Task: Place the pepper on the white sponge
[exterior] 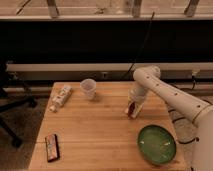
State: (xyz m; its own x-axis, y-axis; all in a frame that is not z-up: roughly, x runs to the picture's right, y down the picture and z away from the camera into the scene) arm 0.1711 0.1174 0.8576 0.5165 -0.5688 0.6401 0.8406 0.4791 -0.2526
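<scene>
My gripper [132, 108] hangs from the white arm over the right middle of the wooden table [100, 135], low, near the surface. A slender dark red pepper [130, 109] shows upright between its fingers, and the gripper is opening. A pale bit at the gripper's lower right edge may be the white sponge [136, 113]; the rest of it is hidden behind the gripper, and I cannot tell whether the pepper touches it.
A green plate [156, 144] lies at the front right. A clear plastic cup [88, 88] stands at the back middle. A white patterned tube [60, 97] lies at the back left. A dark wrapped bar [52, 147] lies at the front left.
</scene>
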